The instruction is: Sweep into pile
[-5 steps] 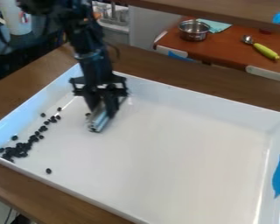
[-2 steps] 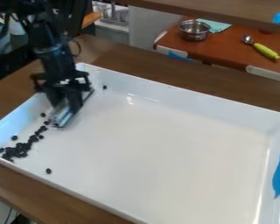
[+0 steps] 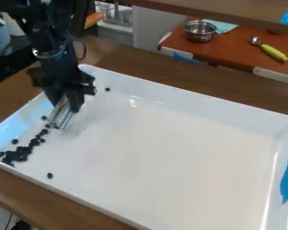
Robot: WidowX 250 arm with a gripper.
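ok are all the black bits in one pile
No, one bit lies apart from the main pile, and another bit sits by the far wall of the tray.

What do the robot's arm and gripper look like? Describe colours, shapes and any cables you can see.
The arm is black and jointed, with a pale, shiny band around one section and a thin, dark cable looping beside it. The gripper is black too, with a broad, angular body.

No readable text or numbers show on anything here
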